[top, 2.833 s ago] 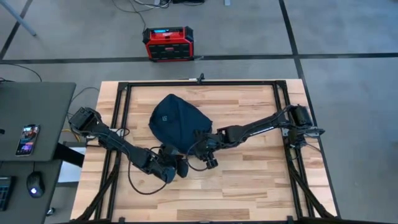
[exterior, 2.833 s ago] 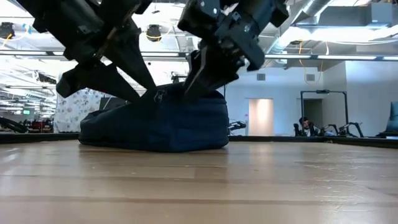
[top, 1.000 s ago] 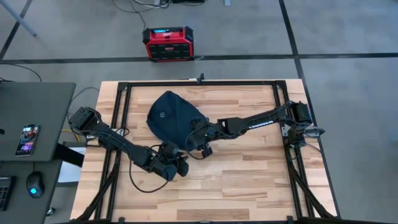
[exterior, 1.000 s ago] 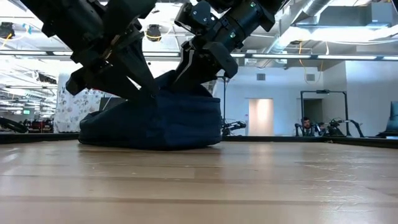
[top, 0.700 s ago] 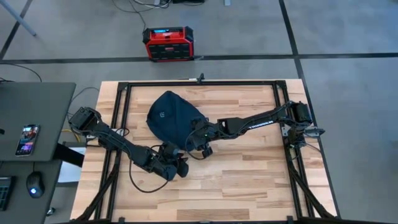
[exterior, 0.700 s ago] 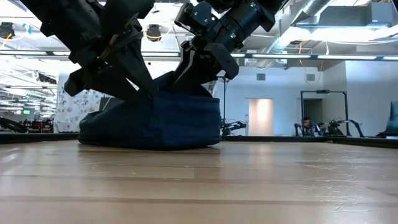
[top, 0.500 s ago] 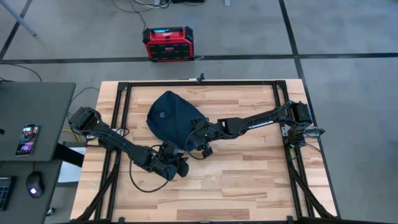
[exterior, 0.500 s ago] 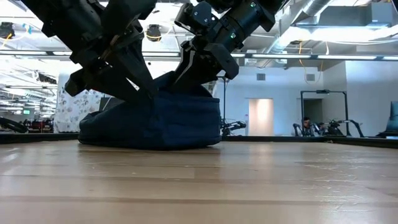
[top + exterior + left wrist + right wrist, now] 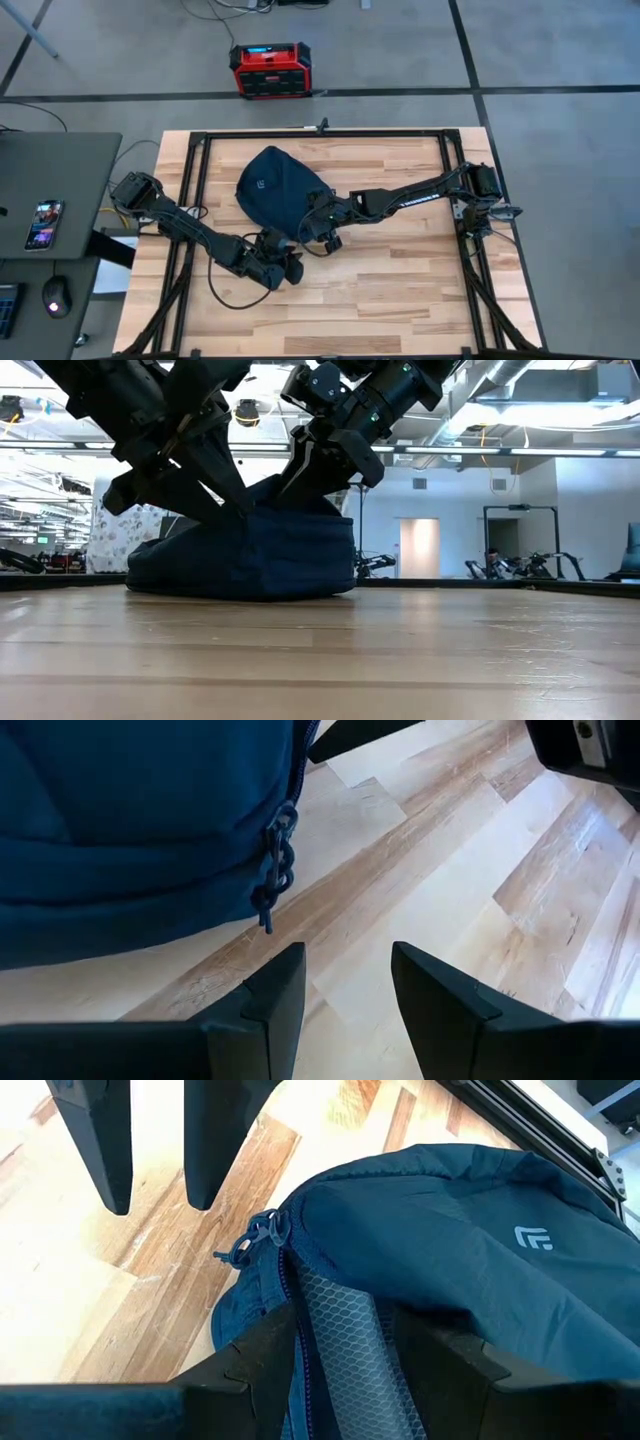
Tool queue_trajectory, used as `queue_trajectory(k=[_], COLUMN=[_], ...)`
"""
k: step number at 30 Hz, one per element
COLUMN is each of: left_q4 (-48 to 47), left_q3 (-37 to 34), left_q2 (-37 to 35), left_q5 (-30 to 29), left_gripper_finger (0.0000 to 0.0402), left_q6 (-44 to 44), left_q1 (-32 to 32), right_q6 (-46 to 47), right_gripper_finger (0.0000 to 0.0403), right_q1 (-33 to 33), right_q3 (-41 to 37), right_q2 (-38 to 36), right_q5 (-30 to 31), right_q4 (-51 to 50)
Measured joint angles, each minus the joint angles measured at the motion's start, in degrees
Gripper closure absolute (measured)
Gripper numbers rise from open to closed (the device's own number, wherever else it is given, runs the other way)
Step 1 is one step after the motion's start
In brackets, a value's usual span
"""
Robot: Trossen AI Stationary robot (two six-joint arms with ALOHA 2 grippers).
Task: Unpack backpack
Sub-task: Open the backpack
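High view: backpack point(image 9: 275, 190) lies flat at centre-left of the table point(image 9: 400, 290), left gripper point(image 9: 284, 268) just below its lower edge and right gripper point(image 9: 318, 232) at its lower-right edge. Low view: the bag is a slumped dark mound at left-centre with the right gripper at its top and the left in front of it, so it looks soft, light and likely to drag if pulled. Left wrist view: fingers apart and empty over bare wood, zipper pull cord point(image 9: 274, 870) hanging just ahead, the likely place to grip; right wrist view: fingers apart astride the opened zip seam, mesh lining point(image 9: 340, 1335) showing, clamped on nothing.
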Motion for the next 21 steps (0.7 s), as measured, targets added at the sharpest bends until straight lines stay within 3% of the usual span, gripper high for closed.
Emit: queue_trajectory(k=[21], left_q4=[-0.02], left_q3=[0.0], left_q2=[0.0], left_q5=[-0.01], left_gripper_finger=[0.0267], left_q6=[-0.83], left_q1=[0.0], right_q6=[0.02], right_gripper_finger=[0.0241], right_q1=[-0.02], right_q3=[0.0], right_q2=[0.0], right_q5=[-0.33], right_q4=[0.22])
